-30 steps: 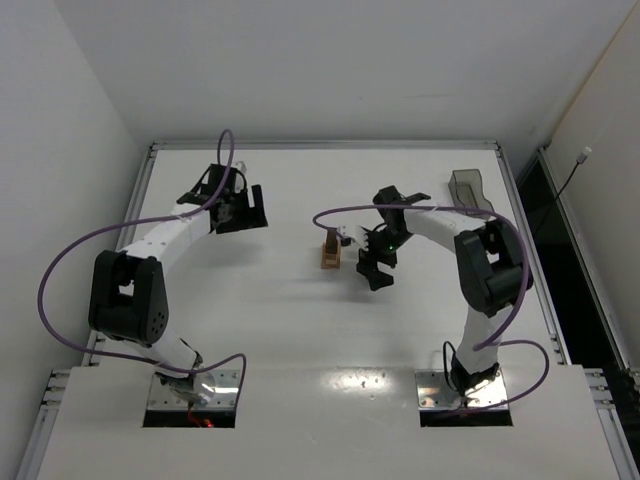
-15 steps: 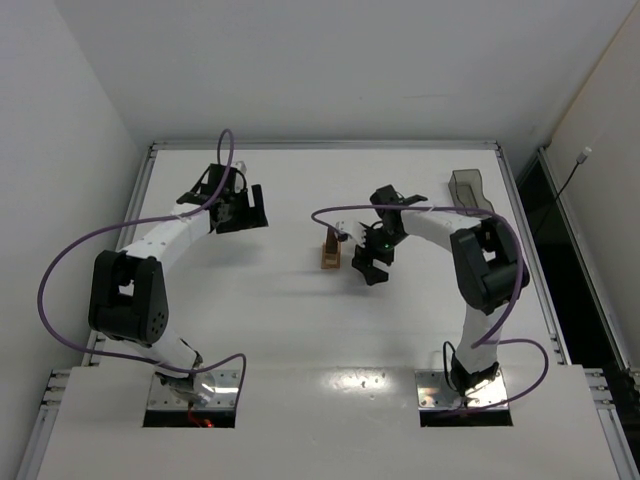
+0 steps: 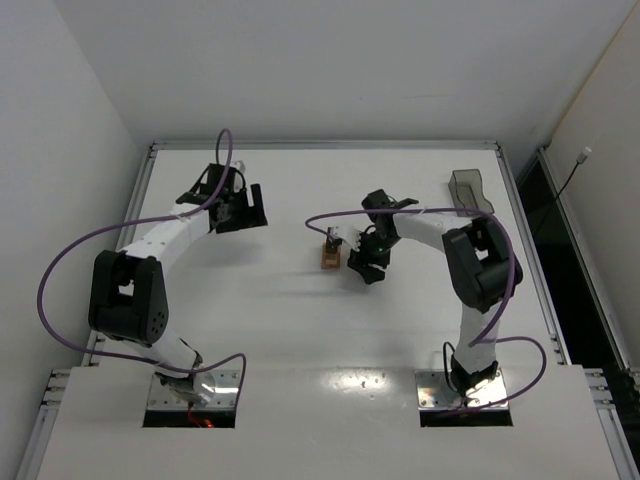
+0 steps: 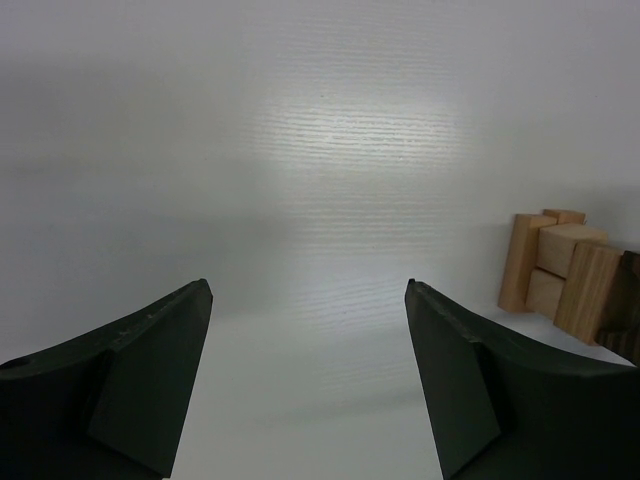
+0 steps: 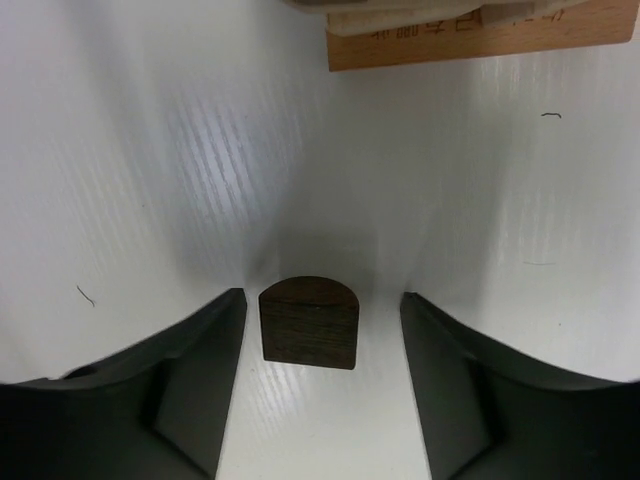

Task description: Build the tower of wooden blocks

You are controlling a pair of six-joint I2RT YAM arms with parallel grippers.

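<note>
The tower [image 3: 329, 252] is a small stack of tan wood blocks in the middle of the table. It also shows at the right of the left wrist view, the tower [image 4: 558, 272], and along the top edge of the right wrist view, the tower [image 5: 470, 35]. A dark brown wood block [image 5: 309, 322] with a rounded end lies flat on the table between the fingers of my right gripper [image 5: 322, 296]. The jaws are open, with a thin gap at the left finger and a wider one at the right. My right gripper [image 3: 362, 262] sits just right of the tower. My left gripper [image 3: 243, 208] hangs open and empty at the far left.
A translucent grey bin [image 3: 468, 188] stands at the back right. Purple cables loop over both arms. The white table [image 3: 300, 320] has a metal rail round its edges.
My right gripper has moved left and slightly away from me, closer to the tower, and its jaws have narrowed round the dark block. The left arm has not moved.
</note>
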